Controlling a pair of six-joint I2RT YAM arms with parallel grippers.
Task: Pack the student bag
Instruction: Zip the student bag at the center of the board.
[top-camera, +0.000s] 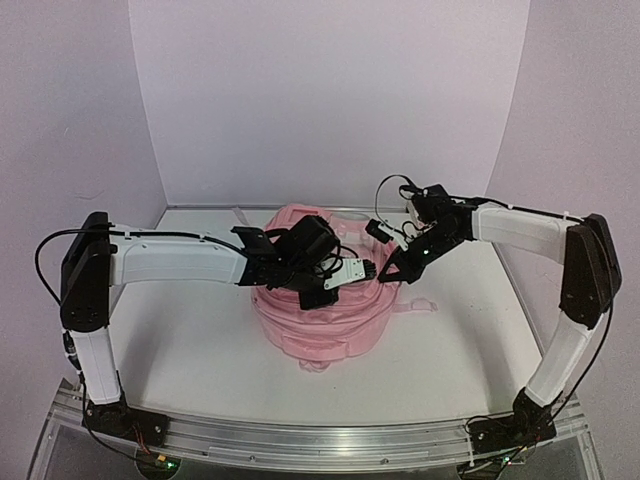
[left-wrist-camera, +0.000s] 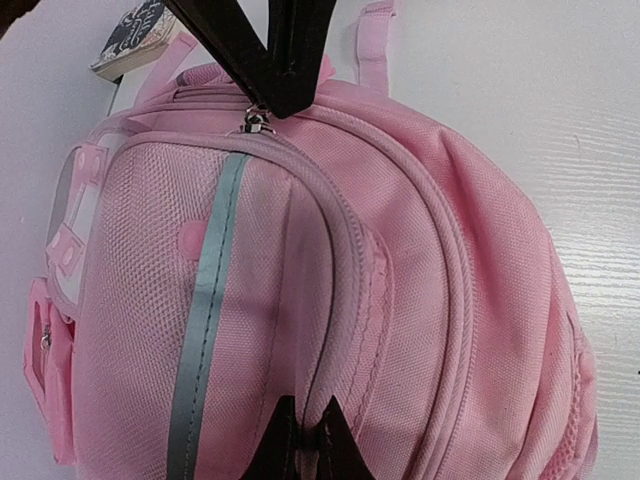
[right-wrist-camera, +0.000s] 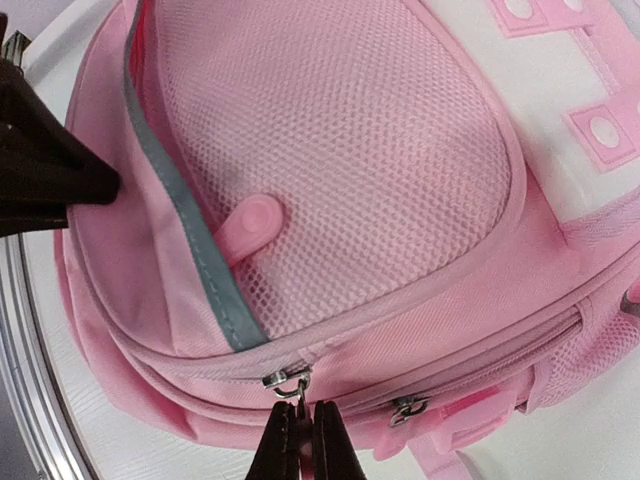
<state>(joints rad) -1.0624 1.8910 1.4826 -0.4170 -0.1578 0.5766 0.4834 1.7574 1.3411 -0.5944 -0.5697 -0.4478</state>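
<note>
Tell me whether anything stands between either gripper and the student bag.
Nothing visible does. The right gripper is shut on a metal zipper pull of the student bag; the left gripper pinches its fabric beside a zip seam.

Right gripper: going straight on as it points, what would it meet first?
The zipper pull, apparently pinched at the shut tips of the right gripper; just beyond it, the mesh pocket of the student bag.

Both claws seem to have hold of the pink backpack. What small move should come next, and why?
Probably the right claw should draw the zipper pull it pinches along its track: that zip looks closed, and the student bag cannot be packed until it opens. The left claw, shut on the bag beside the zip, looks placed to steady it.
</note>
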